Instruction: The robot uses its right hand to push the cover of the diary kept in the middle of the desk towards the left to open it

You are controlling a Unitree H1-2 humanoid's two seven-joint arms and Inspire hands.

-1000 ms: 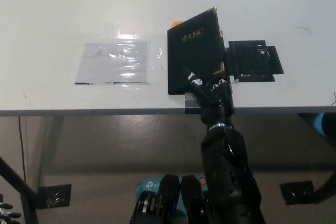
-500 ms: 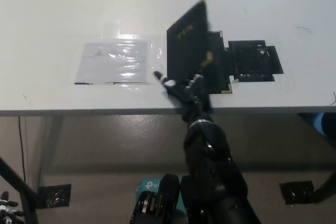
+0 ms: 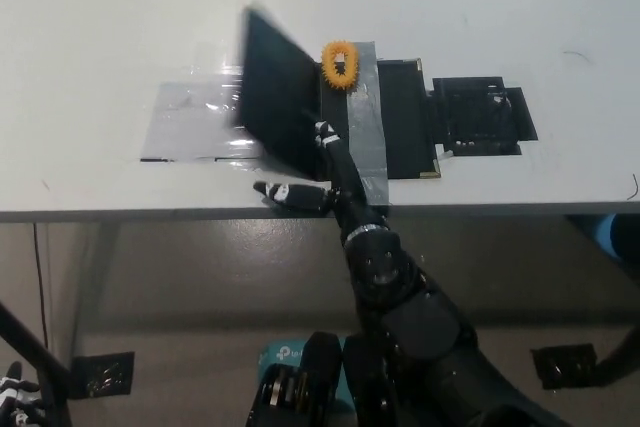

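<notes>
Diary cover caught mid-swing, tilted over to the left

The diary [image 3: 400,122] is seen at the centre of the frame, near the front edge of the white worktop [image 3: 100,27]; its dark cover [image 3: 278,97] is raised and tilted left, blurred, so that the inside is exposed, where a grey strip [image 3: 362,112] and a small orange ring [image 3: 339,64] are shown; the black right hand [image 3: 320,172] is placed just under and against the lower edge of the cover, fingers [image 3: 275,190] spread apart and gripping nothing, presumably so that the cover is pushed rather than grasped; a clear plastic sheet [image 3: 190,122] lies left of centre, where the cover is likely to land; a black flat piece [image 3: 480,112] is set right of the diary; the left hand is partly seen at the bottom-left corner.
</notes>
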